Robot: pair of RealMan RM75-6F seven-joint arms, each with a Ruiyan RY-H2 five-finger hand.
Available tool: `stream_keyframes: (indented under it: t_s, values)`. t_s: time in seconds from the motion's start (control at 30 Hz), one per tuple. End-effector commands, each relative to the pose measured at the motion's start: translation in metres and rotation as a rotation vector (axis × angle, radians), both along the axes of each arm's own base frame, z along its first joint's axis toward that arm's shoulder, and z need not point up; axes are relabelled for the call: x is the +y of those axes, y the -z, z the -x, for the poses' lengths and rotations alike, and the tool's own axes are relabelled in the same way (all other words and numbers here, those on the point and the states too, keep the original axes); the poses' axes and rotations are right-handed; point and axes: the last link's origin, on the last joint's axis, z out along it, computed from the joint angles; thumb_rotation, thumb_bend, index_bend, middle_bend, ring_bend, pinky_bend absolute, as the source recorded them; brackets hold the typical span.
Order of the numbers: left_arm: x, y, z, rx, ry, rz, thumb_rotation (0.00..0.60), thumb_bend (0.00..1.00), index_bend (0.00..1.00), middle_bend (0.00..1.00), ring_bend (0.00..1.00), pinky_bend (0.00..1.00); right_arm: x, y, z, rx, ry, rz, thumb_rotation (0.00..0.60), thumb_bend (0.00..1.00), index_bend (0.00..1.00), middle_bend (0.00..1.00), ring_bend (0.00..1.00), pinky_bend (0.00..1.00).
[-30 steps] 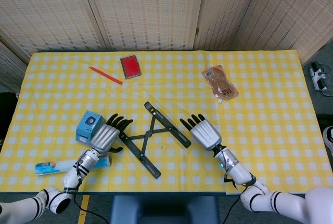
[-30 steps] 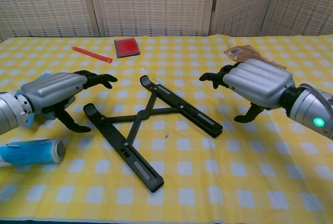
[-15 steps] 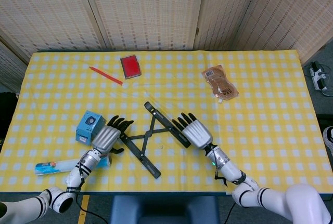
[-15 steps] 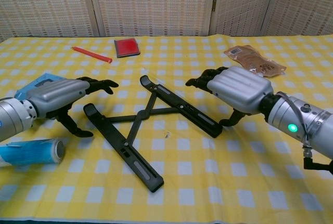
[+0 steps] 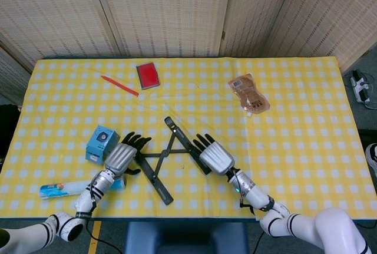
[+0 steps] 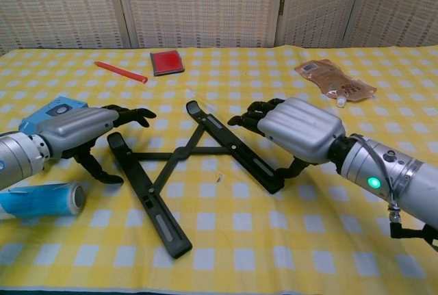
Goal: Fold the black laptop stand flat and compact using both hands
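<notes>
The black laptop stand lies open on the yellow checked cloth, its two long bars joined by crossed links. My left hand hovers at the far end of the left bar, fingers spread and thumb down beside it, holding nothing. My right hand is just right of the right bar, its fingers stopping short of the bar and its thumb by the bar's near end. I cannot tell whether it presses on the bar.
A blue box and a blue-and-white tube sit just left of my left hand. A red wallet and a red pen lie at the back left, and a brown pouch at the back right.
My right hand has moved left up to the right bar and pushed it. The two bars lie about as far apart as before, and the left bar's near end has swung left. The left hand has barely moved.
</notes>
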Motion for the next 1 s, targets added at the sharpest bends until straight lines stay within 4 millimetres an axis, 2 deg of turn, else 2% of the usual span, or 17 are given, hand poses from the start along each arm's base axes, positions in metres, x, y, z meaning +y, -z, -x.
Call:
stream_keyframes:
  t_s: [0.03,0.23,0.37,0.7,0.83,1.0]
  values:
    - [0.000,0.000,0.000,0.001,0.002,0.001,0.600,0.19,0.08,0.18,0.10,0.00,0.006,0.003,-0.004,-0.015,-0.014,-0.021,0.600,0.23,0.14,0.20,0.11,0.19]
    - [-0.001,-0.001,0.000,0.003,0.009,-0.001,0.600,0.19,0.08,0.18,0.10,0.00,0.024,0.007,-0.018,-0.057,-0.072,-0.058,0.600,0.23,0.14,0.20,0.10,0.19]
    - [-0.001,-0.006,0.000,0.005,0.018,-0.010,0.600,0.19,0.08,0.18,0.11,0.00,0.033,-0.004,-0.023,-0.075,-0.111,-0.060,0.600,0.23,0.14,0.20,0.10,0.19]
    - [0.000,-0.020,0.008,0.044,0.029,-0.042,0.600,0.19,0.08,0.18,0.10,0.00,0.034,-0.050,-0.033,-0.098,-0.158,0.000,0.600,0.23,0.09,0.19,0.10,0.18]
    - [0.001,-0.025,0.011,0.061,0.039,-0.058,0.600,0.19,0.08,0.18,0.10,0.00,0.034,-0.057,-0.033,-0.056,-0.170,0.004,0.600,0.23,0.06,0.18,0.10,0.18]
    - [0.009,-0.026,0.013,0.122,0.058,-0.092,0.600,0.19,0.07,0.18,0.10,0.00,0.031,-0.053,-0.035,-0.012,-0.179,0.011,0.600,0.23,0.05,0.16,0.09,0.17]
